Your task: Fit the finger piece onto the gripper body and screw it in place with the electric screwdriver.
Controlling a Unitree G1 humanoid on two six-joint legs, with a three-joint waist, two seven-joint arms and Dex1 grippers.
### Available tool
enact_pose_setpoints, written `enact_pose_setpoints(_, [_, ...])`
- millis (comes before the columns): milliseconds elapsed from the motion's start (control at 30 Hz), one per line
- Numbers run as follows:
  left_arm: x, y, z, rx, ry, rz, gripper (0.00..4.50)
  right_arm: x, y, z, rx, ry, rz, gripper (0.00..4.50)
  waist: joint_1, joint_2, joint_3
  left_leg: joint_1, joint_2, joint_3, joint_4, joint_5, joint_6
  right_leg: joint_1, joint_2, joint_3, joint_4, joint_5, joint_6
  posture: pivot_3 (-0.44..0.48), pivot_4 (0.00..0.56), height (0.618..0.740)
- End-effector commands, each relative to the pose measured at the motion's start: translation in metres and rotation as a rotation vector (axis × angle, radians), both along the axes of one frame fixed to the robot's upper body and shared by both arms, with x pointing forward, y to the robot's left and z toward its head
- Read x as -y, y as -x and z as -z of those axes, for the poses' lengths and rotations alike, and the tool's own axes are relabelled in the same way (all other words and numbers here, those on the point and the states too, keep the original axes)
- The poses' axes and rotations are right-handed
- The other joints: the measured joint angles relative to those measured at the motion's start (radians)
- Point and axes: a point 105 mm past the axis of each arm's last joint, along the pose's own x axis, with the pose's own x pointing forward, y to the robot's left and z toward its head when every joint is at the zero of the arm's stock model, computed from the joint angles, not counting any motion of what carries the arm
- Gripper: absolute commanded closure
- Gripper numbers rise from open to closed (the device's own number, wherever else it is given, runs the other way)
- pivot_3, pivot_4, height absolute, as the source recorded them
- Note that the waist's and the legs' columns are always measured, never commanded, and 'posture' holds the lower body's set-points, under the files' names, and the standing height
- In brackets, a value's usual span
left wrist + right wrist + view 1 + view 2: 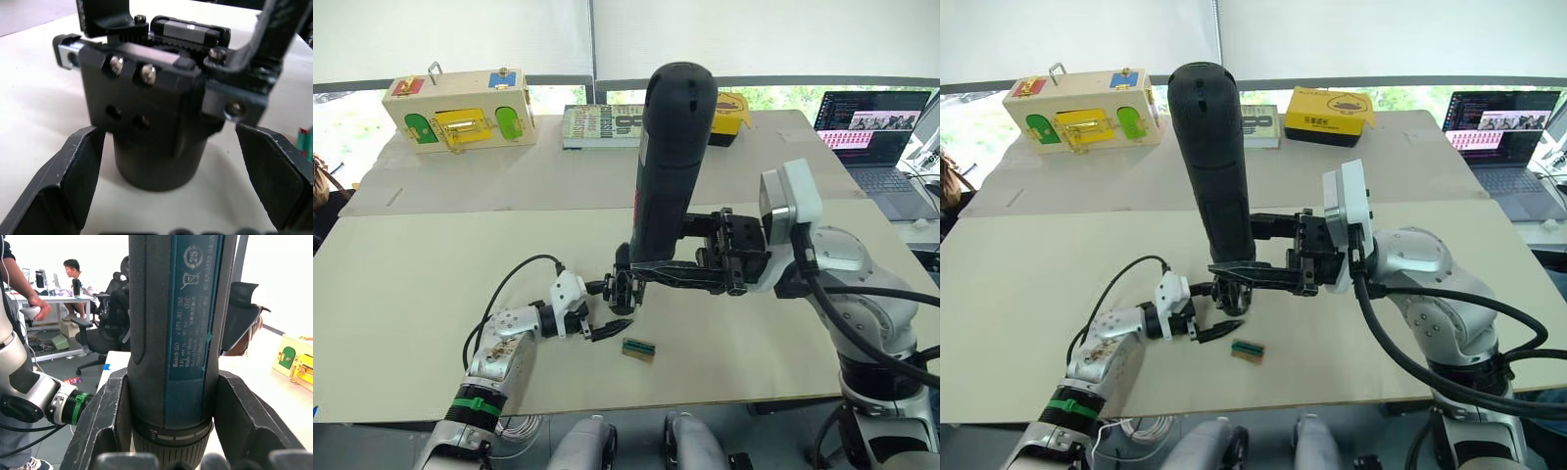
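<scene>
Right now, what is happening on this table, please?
The right claw holds the electric screwdriver upright, its tip down at the gripper body on the table. The left claw sits open around that body's round base. A small green-topped block lies beside them.

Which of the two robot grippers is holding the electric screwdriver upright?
The right gripper: its fingers clamp the electric screwdriver, standing upright. The left gripper is open, its fingers on either side of the gripper body.
</scene>
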Motion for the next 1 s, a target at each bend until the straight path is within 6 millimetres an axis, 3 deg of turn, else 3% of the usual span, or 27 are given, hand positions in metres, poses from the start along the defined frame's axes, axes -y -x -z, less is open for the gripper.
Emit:
enact_pose_setpoints(33, [0.005, 0.000, 0.006, -0.011, -0.022, 0.002, 0.06, 0.005, 0.010, -0.012, 0.051, -0.033, -0.009, 2.58, 0.000, 0.000, 0.000, 0.000, 0.000, 0.000, 0.000, 0.000, 0.000, 0.000, 0.000, 0.000, 0.000, 0.000, 0.000, 0.000, 0.150, 0.740])
enact_pose_setpoints(167, [-0.001, -0.003, 0.012, -0.018, -0.053, -0.025, 0.06, 0.008, 0.011, -0.010, 0.049, -0.029, 0.001, 2.58, 0.001, 0.000, 0.000, 0.000, 0.000, 0.000, 0.000, 0.000, 0.000, 0.000, 0.000, 0.000, 0.000, 0.001, -0.001, 0.000, 0.150, 0.740])
enact_pose_setpoints(267, [-0.006, -0.004, 0.016, -0.024, -0.073, -0.032, 0.85, 0.010, 0.011, -0.009, 0.048, -0.029, 0.004, 2.58, 0.000, 0.000, 0.000, 0.001, 0.000, 0.000, 0.000, 0.001, 0.000, 0.000, 0.000, 0.000, 0.000, 0.002, -0.001, 0.000, 0.150, 0.740])
enact_pose_setpoints(367, [-0.008, -0.006, 0.019, -0.030, -0.080, -0.032, 2.17, 0.011, 0.013, -0.008, 0.047, -0.028, 0.007, 2.58, -0.001, 0.000, 0.000, 0.001, 0.001, 0.000, 0.000, 0.002, -0.001, 0.001, 0.000, 0.000, 0.001, 0.003, -0.002, 0.000, 0.150, 0.740])
enact_pose_setpoints(833, [-0.007, -0.010, 0.021, -0.043, -0.099, 0.173, 2.16, 0.013, 0.015, -0.009, 0.038, -0.015, 0.010, 2.58, -0.001, -0.001, -0.001, 0.003, 0.001, 0.000, 0.001, 0.007, -0.001, 0.003, 0.002, 0.000, 0.001, 0.005, -0.003, 0.000, 0.150, 0.740])
enact_pose_setpoints(1000, [-0.006, -0.018, 0.022, -0.046, -0.108, 0.175, 2.16, 0.012, 0.015, -0.010, 0.036, -0.011, 0.010, 2.58, 0.000, -0.001, -0.001, 0.002, 0.001, 0.000, 0.001, 0.007, -0.001, 0.003, 0.002, 0.000, 0.001, 0.006, -0.003, 0.000, 0.150, 0.740])
